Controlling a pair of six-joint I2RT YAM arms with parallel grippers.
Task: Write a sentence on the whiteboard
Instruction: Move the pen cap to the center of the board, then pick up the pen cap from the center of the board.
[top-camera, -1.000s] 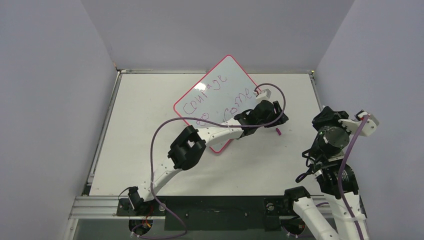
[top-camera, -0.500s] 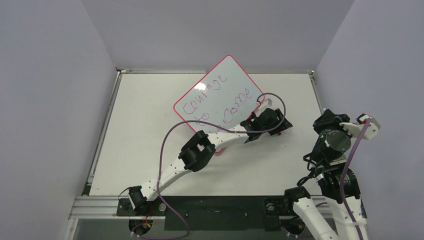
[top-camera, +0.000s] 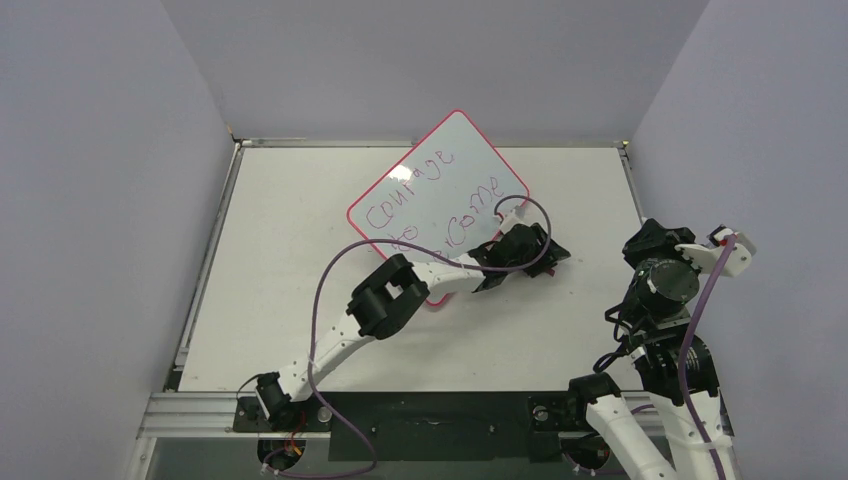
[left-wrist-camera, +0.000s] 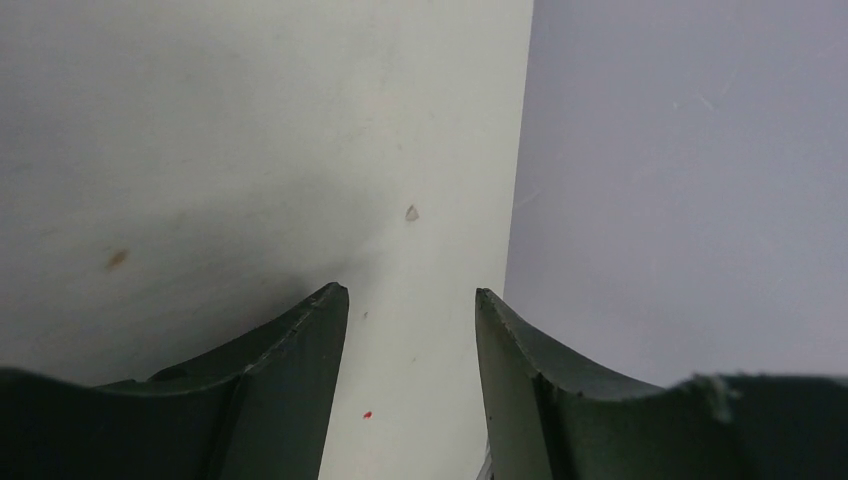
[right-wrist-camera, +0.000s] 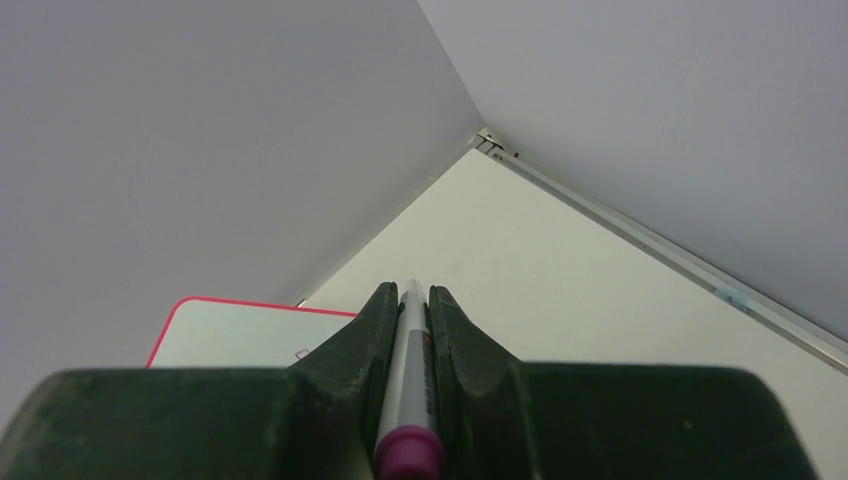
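The left gripper (left-wrist-camera: 410, 296) is hanging low over the table (top-camera: 280, 250) with its dark fingers (left-wrist-camera: 290, 370) spread apart and nothing between them. It is sitting just right of the whiteboard's (top-camera: 440, 195) near-right edge, and the left arm behind it is crossing the board's near corner.

The right gripper (right-wrist-camera: 408, 292) is waiting well apart at the right side, clamped on a white marker (right-wrist-camera: 402, 360) with a purple end, and it is pointing toward the far right corner.

The whiteboard is standing cornerwise at the far middle of the table. The sentence (top-camera: 425, 185) is showing in purple-pink: "Courage" above, then "to" and letters ending in "come", partly covered by the left arm.
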